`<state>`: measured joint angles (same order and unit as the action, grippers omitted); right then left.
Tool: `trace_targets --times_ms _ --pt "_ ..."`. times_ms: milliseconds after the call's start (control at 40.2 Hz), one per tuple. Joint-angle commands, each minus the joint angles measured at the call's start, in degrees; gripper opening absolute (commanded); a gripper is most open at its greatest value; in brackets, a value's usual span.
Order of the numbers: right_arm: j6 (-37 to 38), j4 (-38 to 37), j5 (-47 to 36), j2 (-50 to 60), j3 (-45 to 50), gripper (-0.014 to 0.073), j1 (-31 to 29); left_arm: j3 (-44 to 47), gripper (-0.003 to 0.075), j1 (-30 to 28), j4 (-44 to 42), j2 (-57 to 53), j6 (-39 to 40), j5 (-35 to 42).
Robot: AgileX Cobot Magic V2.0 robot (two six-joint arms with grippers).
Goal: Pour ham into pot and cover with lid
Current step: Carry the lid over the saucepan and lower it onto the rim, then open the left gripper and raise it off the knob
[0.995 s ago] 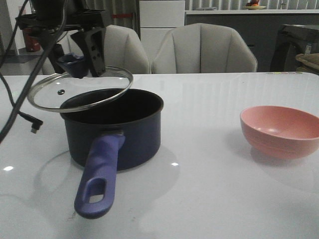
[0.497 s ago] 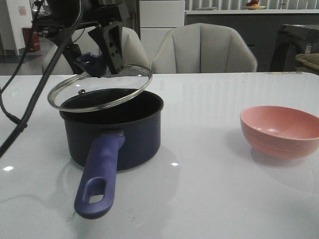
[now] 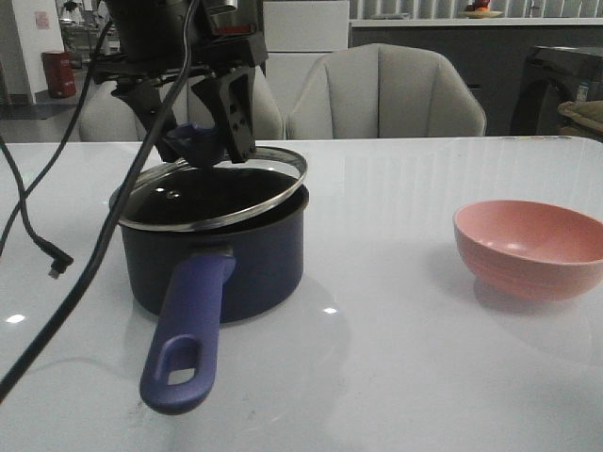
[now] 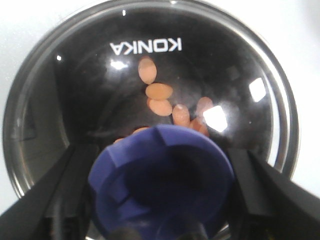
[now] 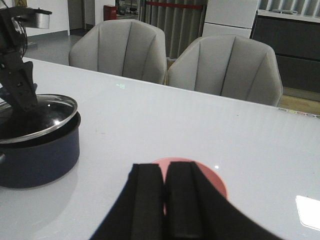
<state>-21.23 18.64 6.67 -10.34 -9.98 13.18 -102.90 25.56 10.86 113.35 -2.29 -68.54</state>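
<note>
The ham (image 4: pixel 160 100) is lying on the black floor of the pot (image 3: pixel 221 259), showing through the glass of the lid (image 3: pixel 212 188). The lid is tilting over the pot's mouth, its right edge riding above the rim. The left gripper (image 3: pixel 200 141) is clamping the lid's knob (image 4: pixel 162 185) from above. The right gripper (image 5: pixel 165 205) is hanging with its fingers pressed together, gripping nothing, on the near side of the pink bowl (image 3: pixel 532 247) on the table (image 3: pixel 396 358), well right of the pot.
</note>
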Motion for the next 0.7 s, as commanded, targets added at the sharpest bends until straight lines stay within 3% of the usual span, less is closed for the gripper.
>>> trace_targets --times_ms 0,323,547,672 --pt "-0.46 0.30 -4.21 -0.52 -1.42 0.0151 0.12 -1.95 0.0122 0.38 0.14 -2.58 0.03 1.62" --pt "-0.46 0.30 -4.21 -0.52 -1.42 0.0151 0.12 -2.41 0.0159 0.38 -0.58 -0.93 0.03 1.36" --pt "-0.46 0.30 -4.21 -0.52 -1.42 0.0151 0.12 -2.41 0.0434 0.38 -0.58 -0.93 0.03 1.54" --pt "-0.46 0.30 -4.21 -0.52 -1.42 0.0151 0.12 -2.41 0.0532 0.38 -0.58 -0.93 0.03 1.54"
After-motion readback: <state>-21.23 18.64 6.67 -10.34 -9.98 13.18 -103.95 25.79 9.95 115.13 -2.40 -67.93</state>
